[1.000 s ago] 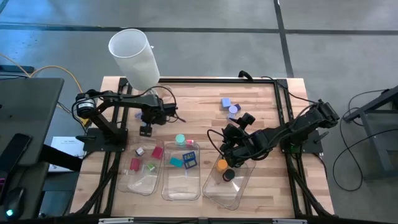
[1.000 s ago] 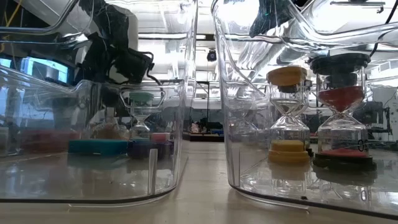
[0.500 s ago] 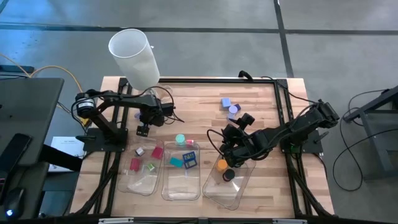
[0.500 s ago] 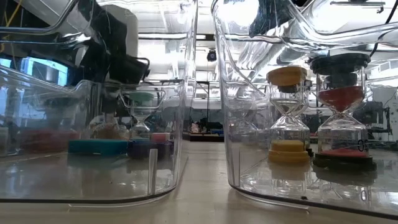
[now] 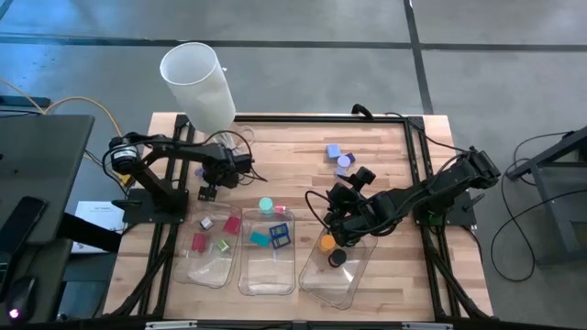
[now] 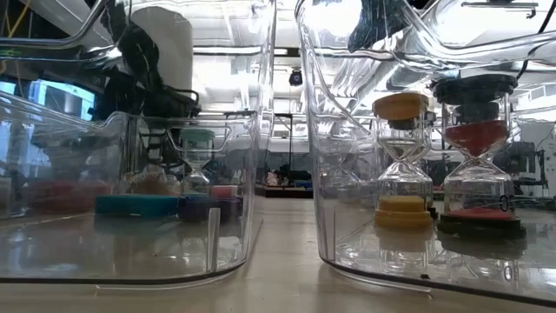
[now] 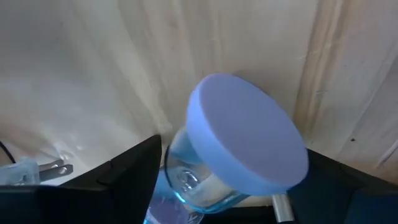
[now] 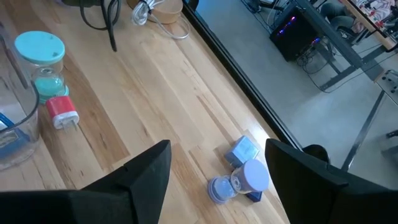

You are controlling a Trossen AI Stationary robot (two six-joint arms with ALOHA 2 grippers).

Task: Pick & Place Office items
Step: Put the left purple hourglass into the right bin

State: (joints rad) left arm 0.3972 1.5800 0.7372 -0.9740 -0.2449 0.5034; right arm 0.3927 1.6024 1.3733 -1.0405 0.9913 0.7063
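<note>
The office items are small sand timers, blocks and a plug adapter. A lavender-capped timer (image 7: 245, 140) sits on the wood with its cap toward the left wrist camera. My left gripper (image 5: 205, 191) is open at the table's far left, pointing down with one finger on each side of it. My right gripper (image 5: 344, 229) hangs open with nothing between its fingers, above the far end of the right tray (image 5: 353, 280). An orange timer (image 6: 401, 161) and a red-and-black one (image 6: 476, 148) stand in that tray. A teal timer (image 5: 266, 205) stands on the table by the middle tray (image 5: 268, 275). My left gripper comes at the lavender-capped timer from above, with its two fingers (image 7: 130, 171) beside the timer's glass body (image 7: 186, 180). I cannot tell whether either finger touches it.
A tall white cylinder (image 5: 197, 82) stands at the far left corner. Another lavender timer (image 8: 249, 177) and a blue block (image 8: 241, 150) lie far right of centre. A red-and-white plug adapter lies by the teal timer. The left tray (image 5: 206, 266) holds red and green pieces.
My left gripper has sunk toward the lavender-capped timer, drifted a little toward the table's left edge and rolled slightly.
</note>
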